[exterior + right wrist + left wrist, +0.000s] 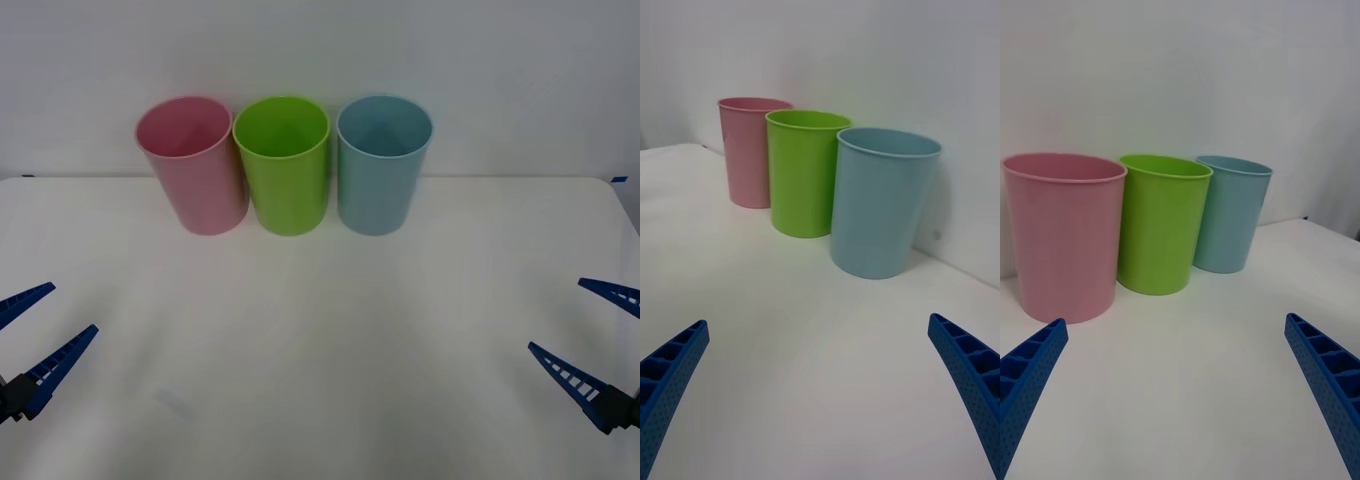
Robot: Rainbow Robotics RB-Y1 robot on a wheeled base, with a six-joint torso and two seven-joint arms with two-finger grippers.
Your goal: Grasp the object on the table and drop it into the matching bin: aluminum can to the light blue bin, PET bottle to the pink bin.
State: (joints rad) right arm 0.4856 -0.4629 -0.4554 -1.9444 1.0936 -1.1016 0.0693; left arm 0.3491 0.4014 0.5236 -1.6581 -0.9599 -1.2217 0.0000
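Left gripper (30, 322) raised at the near left edge, fingers spread, holding nothing. Far along the table (320, 400): pink bin (193, 165), lime green bin (283, 165), light blue bin (383, 165), side by side. Can's whereabouts: cannot tell. Likely light, slick, dentable; best pinched mid-body. Right gripper (600, 335) near right, fingers spread, moving.

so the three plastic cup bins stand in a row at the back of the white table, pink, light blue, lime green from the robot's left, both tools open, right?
Not quite: the order is wrong. In the front view the tall pink plastic cup-shaped bin is on the robot's left, the lime green plastic cup-shaped bin is in the middle, and the light blue plastic cup-shaped bin is on the right. The rest holds: left tool and right tool are both open over the white table.
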